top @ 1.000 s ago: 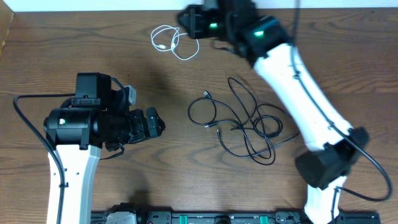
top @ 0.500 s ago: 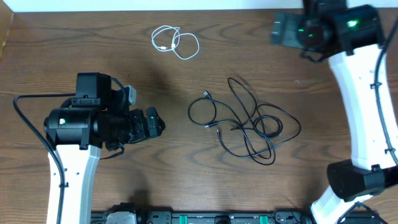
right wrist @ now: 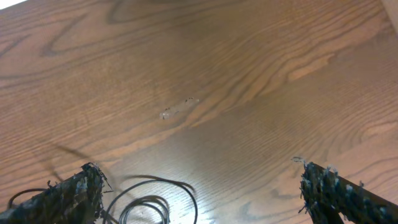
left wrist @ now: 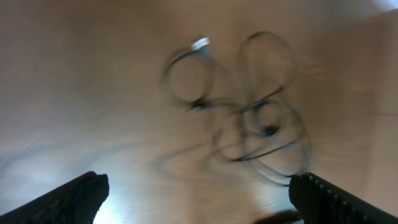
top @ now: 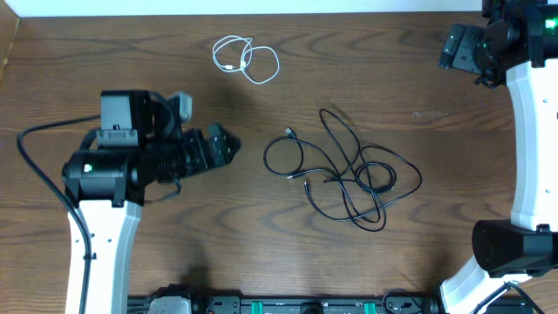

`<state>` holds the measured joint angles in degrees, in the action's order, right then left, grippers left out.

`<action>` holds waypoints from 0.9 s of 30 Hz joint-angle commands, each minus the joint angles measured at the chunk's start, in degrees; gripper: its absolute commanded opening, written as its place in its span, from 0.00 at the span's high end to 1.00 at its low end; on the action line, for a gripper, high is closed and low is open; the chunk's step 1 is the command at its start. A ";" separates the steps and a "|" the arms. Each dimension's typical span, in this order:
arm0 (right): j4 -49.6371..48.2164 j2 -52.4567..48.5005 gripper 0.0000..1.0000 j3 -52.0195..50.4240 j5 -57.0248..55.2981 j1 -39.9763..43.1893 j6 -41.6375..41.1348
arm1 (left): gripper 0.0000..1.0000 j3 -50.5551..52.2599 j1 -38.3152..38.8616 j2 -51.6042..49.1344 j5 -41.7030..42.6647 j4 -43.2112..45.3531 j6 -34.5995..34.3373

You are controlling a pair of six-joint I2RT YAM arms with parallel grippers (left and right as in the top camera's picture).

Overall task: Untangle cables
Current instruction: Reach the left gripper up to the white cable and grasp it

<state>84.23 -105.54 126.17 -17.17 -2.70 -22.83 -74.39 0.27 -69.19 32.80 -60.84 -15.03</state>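
Observation:
A short white coiled cable lies at the back of the table, apart from both grippers. Several thin black cables lie tangled in loops at the table's middle. My left gripper hovers open just left of that tangle; its wrist view shows the black cables blurred ahead, with nothing between the fingers. My right gripper is open at the back right corner, far from both cables. Low in its wrist view, a loop of black cable lies on the wood below the open right gripper.
The left arm's thick black wire loops out at the left edge. A black equipment rail runs along the front edge. A small pale scuff marks the wood near the right arm.
My right arm swung from beside the white cable to the back right corner, its jaws opening wide. The white cable stayed put. My left gripper shifted slightly right and back.

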 commanded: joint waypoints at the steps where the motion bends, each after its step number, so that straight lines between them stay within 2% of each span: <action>1: 0.07 0.42 0.01 0.46 -1.14 0.09 0.81 | 0.02 -5.42 0.20 -3.15 7.69 1.88 -1.60; 4: 0.07 0.42 0.01 0.46 -1.11 0.02 0.81 | 0.02 -15.19 0.31 -9.70 6.64 -0.39 -1.03; 5: 0.07 0.42 0.01 0.46 -1.11 0.02 0.81 | 0.02 -23.28 0.96 -15.15 3.30 -3.39 1.20; 8: 0.07 0.42 0.01 0.46 -1.11 0.04 0.81 | 0.02 -36.35 3.21 -24.61 -5.05 -7.13 7.61; 10: 0.07 0.42 0.01 0.46 -1.11 0.02 0.81 | 0.02 -42.01 5.01 -30.14 -10.93 -6.49 12.94; 13: 0.07 0.42 0.01 0.46 -1.11 0.02 0.81 | 0.02 -43.63 6.91 -35.85 -18.40 -2.19 14.40; 18: 0.07 0.42 0.01 0.46 -1.14 0.04 0.81 | 0.02 -43.60 7.41 -44.72 -24.94 4.15 14.38; 27: 0.07 0.42 0.01 0.46 -1.11 0.02 0.81 | 0.02 -43.60 7.43 -60.30 -25.55 14.49 13.55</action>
<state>84.20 -105.51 126.17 -17.45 -2.70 -22.74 -117.51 7.88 -126.15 8.91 -47.27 -1.58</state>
